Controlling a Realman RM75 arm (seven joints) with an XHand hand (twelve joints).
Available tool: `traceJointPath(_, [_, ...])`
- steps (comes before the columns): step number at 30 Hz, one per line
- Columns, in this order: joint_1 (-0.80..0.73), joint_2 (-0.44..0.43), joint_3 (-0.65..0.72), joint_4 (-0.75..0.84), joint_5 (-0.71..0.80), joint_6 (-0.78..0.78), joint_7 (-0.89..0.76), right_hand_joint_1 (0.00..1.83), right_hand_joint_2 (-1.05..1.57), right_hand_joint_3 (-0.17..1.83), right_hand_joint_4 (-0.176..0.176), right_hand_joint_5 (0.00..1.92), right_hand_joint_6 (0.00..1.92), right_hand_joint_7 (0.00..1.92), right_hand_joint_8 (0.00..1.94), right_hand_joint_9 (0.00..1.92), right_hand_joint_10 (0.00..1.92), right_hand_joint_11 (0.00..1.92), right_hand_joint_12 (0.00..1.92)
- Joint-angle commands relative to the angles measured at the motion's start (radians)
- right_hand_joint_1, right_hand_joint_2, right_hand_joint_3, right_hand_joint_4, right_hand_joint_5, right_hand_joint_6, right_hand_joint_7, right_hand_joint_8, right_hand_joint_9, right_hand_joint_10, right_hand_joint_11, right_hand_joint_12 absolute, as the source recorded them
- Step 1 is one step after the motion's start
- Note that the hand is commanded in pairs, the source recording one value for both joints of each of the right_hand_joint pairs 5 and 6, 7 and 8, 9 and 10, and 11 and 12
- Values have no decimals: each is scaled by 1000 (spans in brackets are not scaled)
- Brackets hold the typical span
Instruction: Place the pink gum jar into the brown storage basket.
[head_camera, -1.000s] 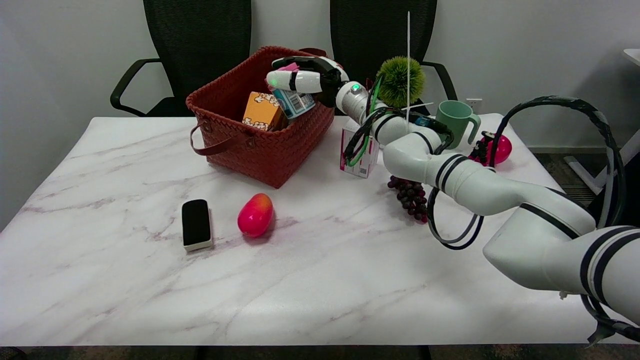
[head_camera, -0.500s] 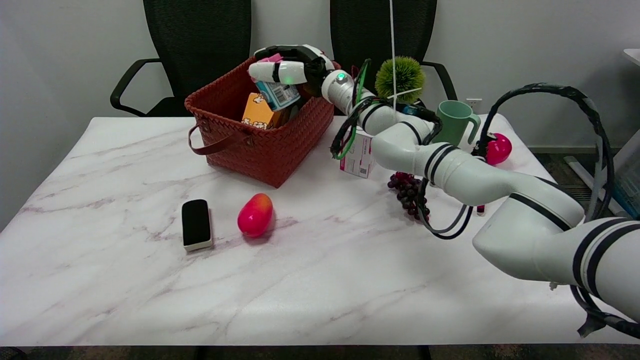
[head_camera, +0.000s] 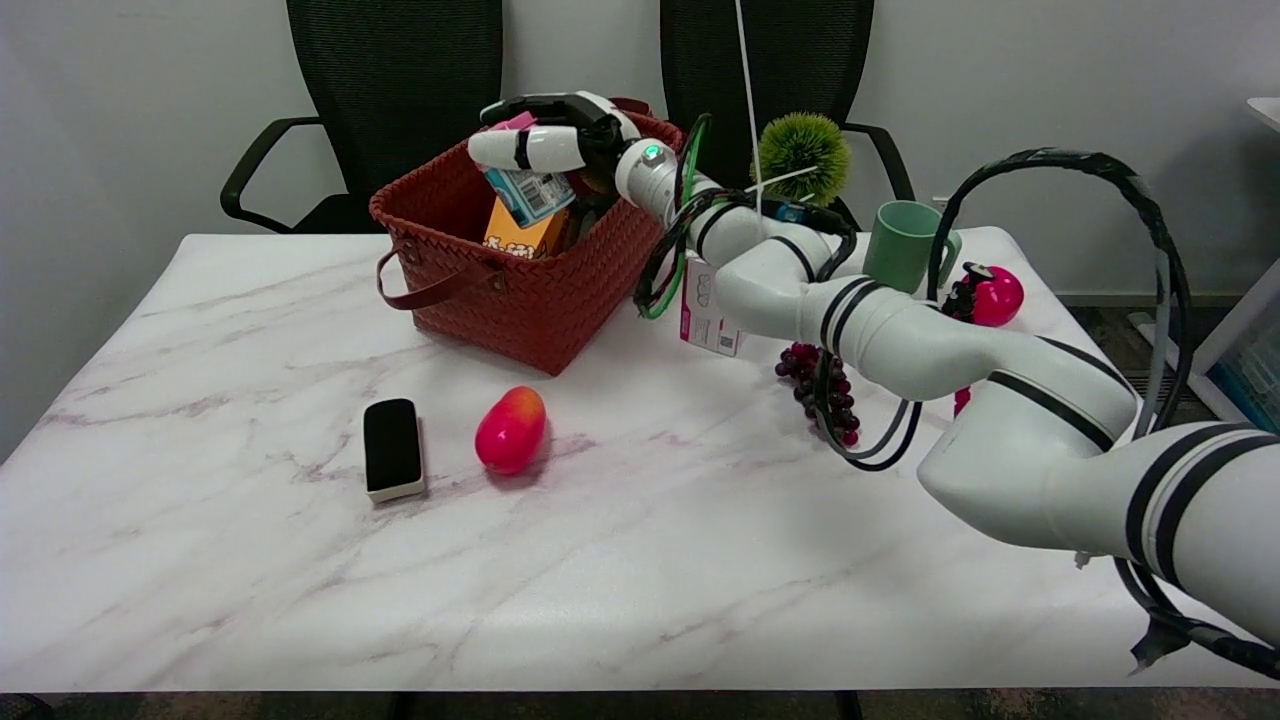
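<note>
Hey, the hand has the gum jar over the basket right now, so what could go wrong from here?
1. The right hand holds the pink gum jar tilted above the brown storage basket; released from here, it may land on the orange box already inside and end up propped rather than settled.
2. The forearm crosses just above the basket's right rim, so lowering further may knock or shift the basket.

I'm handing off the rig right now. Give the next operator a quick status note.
Right hand grips the pink gum jar, holding it in the air above the brown storage basket.
Basket already holds an orange box.
Done: jar picked up and carried over the basket.
Left: lower it in, release, pull the arm back.
</note>
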Motion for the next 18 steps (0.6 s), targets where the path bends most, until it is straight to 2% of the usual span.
traceJointPath(1, [4, -31, -11, -59, -12, -25, 2, 1297, 993, 713, 0, 751, 751, 1036, 1036, 899, 899, 454, 454])
traceJointPath(2, [5, -31, -11, -59, -13, -26, 2, 1303, 955, 774, 0, 750, 750, 1031, 1031, 800, 800, 359, 359])
traceJointPath(3, [7, -31, -12, -60, -13, -26, 2, 1313, 893, 864, 0, 748, 748, 1021, 1021, 619, 619, 258, 258])
traceJointPath(6, [10, -33, -14, -66, -13, -19, 2, 1321, 778, 988, 0, 746, 746, 948, 948, 313, 313, 225, 225])
traceJointPath(9, [3, -30, -2, -73, -13, -17, -10, 1320, 667, 1083, 0, 745, 745, 816, 816, 253, 253, 215, 215])
traceJointPath(10, [8, -32, -12, -68, -14, -16, -1, 1317, 593, 1135, 0, 739, 739, 720, 720, 242, 242, 211, 211])
traceJointPath(12, [9, -33, -15, -66, -14, -15, 2, 1310, 405, 1241, 0, 697, 697, 409, 409, 214, 214, 199, 199])
traceJointPath(18, [-1, -25, -13, -58, -14, -13, 2, 1292, 271, 1195, 0, 578, 578, 335, 335, 197, 197, 186, 186])
